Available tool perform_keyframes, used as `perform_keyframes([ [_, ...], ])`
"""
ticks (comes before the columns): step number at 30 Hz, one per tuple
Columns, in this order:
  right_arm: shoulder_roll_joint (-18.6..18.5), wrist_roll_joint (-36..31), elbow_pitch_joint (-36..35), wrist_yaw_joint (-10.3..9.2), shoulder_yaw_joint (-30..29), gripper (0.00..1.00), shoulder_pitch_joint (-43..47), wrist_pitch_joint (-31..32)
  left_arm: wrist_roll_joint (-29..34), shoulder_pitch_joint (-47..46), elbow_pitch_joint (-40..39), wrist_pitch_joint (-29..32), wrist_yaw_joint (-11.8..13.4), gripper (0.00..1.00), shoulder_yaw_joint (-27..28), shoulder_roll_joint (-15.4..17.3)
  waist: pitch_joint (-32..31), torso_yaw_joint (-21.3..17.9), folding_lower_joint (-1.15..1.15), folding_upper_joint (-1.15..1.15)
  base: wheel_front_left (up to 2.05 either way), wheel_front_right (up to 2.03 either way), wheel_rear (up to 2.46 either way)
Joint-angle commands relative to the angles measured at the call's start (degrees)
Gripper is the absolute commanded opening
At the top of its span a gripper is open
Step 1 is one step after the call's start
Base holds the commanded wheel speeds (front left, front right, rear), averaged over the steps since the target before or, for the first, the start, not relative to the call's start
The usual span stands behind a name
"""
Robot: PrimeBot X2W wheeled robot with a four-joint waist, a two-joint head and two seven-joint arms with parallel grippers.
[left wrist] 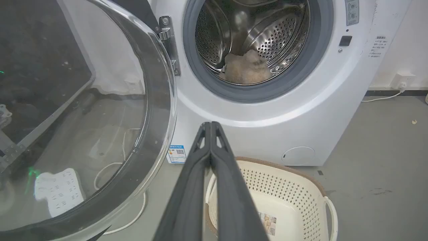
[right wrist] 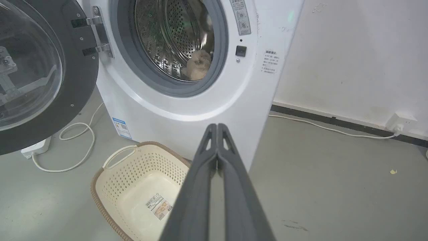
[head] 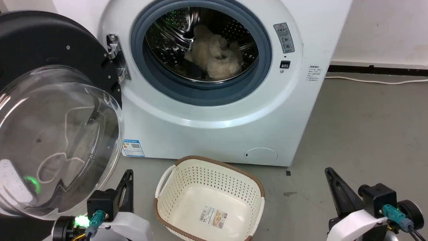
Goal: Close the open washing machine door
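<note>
- Washer (head: 207,134), top cut off; door (head: 57,140) swung wide left, edge cropped.
- Basket (head: 214,174) before washer.
- Left gripper (left wrist: 210,124), right gripper (right wrist: 217,125): fingers together, empty.
- Beige lump (head: 215,55) in drum; we cannot identify it.

The washing machine door (head: 57,110) (black-framed, clear bowl) hangs wide open beside the washing machine (head: 207,127).

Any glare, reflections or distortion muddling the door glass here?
Head view: a green glint low in the washing machine door glass, floor warped through it. Left wrist view: wide-angle curves the washing machine; same green glint. Right wrist view: even light, sharp, faint green spot on the cabinet.
</note>
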Motion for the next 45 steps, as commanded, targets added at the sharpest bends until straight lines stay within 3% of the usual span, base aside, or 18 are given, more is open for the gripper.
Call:
perform_keyframes([
  [1, 0.2, -0.4, -0.3, 0.05, 0.0, 0.00, -0.7, 0.0, 0.1, -0.9, -0.3, 0.0, 0.2, 0.00, 0.1, 0.0, 0.0, 0.0, 0.00, 0.00, 0.00, 0.00, 0.00],
  [28, 0.2, -0.4, -0.3, 0.05, 0.0, 0.00, -0.7, 0.0, 0.1, -0.9, -0.3, 0.0, 0.2, 0.00, 0.1, 0.0, 0.0, 0.0, 0.00, 0.00, 0.00, 0.00, 0.00],
  [29, 0.0, 0.0, 0.0, 0.00, 0.0, 1.00, 0.0, 0.0, 0.0, 0.0, 0.0, 0.0, 0.0, 1.00, 0.0, 0.0, 0.0, 0.0, 0.00, 0.00, 0.00, 0.00, 0.00],
  [45, -0.2, 1.6, -0.1, 0.01, -1.0, 1.00, 0.9, -1.8, -0.1, -0.5, 0.8, -1.8, 0.6, 1.00, -2.2, 0.1, -0.1, 0.7, 0.00, 0.00, 0.00, 0.00, 0.00],
])
